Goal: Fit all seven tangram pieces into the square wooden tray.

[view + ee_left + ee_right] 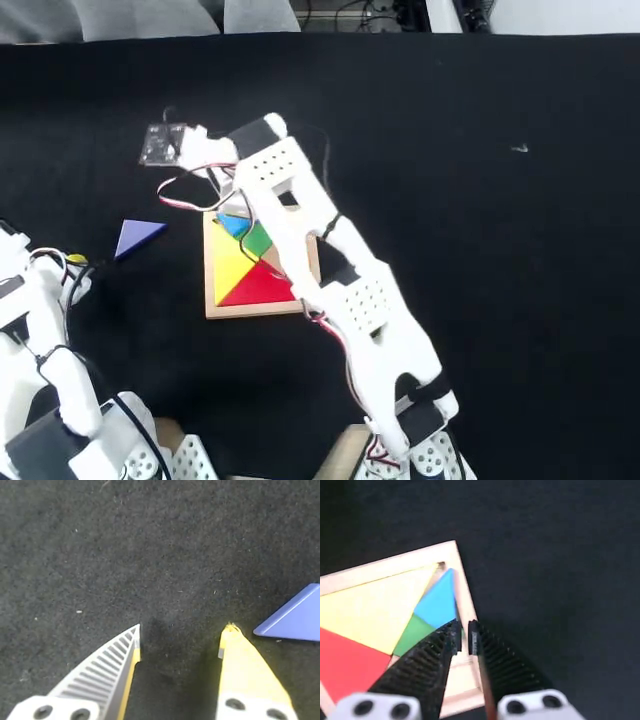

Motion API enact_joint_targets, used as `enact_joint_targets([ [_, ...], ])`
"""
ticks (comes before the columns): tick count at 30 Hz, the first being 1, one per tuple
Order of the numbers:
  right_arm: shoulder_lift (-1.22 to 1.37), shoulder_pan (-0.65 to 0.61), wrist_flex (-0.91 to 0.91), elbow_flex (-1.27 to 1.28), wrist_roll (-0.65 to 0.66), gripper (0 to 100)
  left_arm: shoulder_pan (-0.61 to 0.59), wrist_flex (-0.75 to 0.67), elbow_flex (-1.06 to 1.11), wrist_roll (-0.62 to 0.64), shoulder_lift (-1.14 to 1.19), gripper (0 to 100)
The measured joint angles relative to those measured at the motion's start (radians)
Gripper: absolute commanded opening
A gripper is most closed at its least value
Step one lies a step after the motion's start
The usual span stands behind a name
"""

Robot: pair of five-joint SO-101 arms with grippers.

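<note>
At roughly the middle of the black cloth (500, 250), a little toward 9 o'clock, lies the square wooden tray (225, 308). Four pieces sit in it: a light blue triangle (234, 226) in the corner at 11 o'clock, a green piece (258, 241) touching it toward the tray's centre, a large yellow triangle (231, 268) along the 9 o'clock side and a large red triangle (262, 289) along the 6 o'clock side. The white right arm (370, 310) comes in from 5 o'clock and crosses the tray's 3 o'clock side, hiding that part. The right gripper (464, 632) hangs over the tray's rim just beside the light blue triangle. Its dark ribbed jaws are drawn almost together, with a thin slit between them and nothing in it; whether the tips touch the wood cannot be told. A strip of bare tray floor shows beside them. A violet-blue triangle (138, 236) lies flat on the cloth, apart from the tray at its 10 o'clock. The left gripper (183, 630) is near that triangle, at its 8 o'clock, jaws spread wide over bare cloth and holding nothing.
</note>
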Motion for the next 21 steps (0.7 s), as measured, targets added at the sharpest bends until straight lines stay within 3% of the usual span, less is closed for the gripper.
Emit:
enact_joint_targets([
  [12, 0.092, -0.002, 0.000, -0.101, 0.000, 1.1, 0.000, -0.012, 0.000, 0.000, 0.002, 26],
  [21, 0.104, -0.002, 0.114, -0.273, 0.000, 1.1, 0.000, -0.012, 0.000, 0.000, 0.002, 26],
])
